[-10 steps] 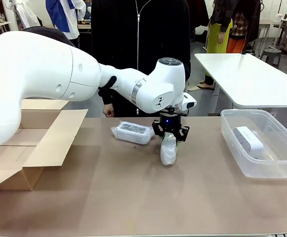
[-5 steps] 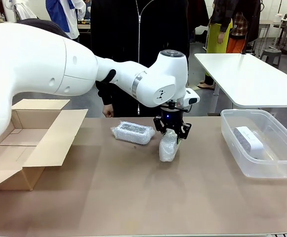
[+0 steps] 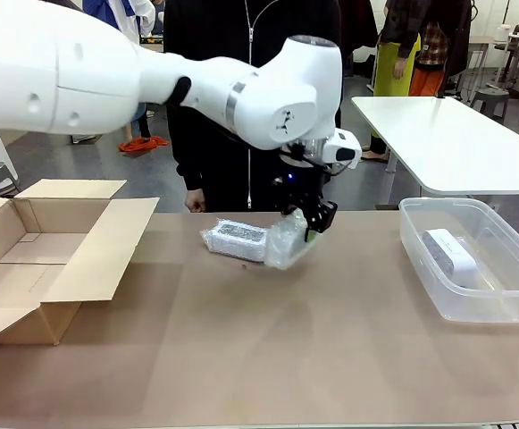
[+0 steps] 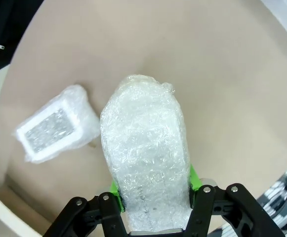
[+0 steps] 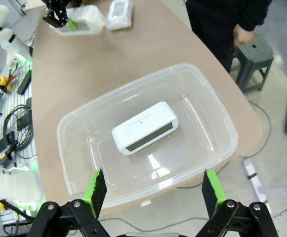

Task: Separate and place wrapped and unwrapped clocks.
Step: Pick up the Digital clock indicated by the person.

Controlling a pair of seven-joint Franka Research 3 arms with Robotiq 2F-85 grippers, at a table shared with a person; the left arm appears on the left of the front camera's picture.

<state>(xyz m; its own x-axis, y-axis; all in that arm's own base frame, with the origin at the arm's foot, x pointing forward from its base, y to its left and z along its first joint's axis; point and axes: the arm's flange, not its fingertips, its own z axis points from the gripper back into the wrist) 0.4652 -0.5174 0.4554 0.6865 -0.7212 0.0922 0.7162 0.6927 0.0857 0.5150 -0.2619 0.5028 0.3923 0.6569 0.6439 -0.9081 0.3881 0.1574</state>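
My left gripper (image 3: 309, 220) is shut on a wrapped clock (image 3: 285, 241), holding it tilted just above the table. In the left wrist view the crinkly wrapped clock (image 4: 145, 148) sits between the green pads (image 4: 194, 179). A second wrapped clock (image 3: 235, 239) lies flat on the table just left of it, and shows as well (image 4: 54, 126) to the left of the held one. The bare white unwrapped clock (image 3: 449, 255) lies in a clear plastic bin (image 3: 417, 259). My right gripper (image 5: 154, 191) hangs open off to the side of that bin (image 5: 78, 148), pointing slantwise toward it.
An open cardboard box (image 3: 54, 259) stands at the table's left, flaps spread. A person in black (image 3: 250, 89) stands at the far edge, one hand (image 3: 194, 202) near the table. A white table (image 3: 447, 143) is behind the bin.
My left gripper has lifted the wrapped clock off the table and carried it up and left, tilting it toward the other wrapped clock. The right arm has not moved.
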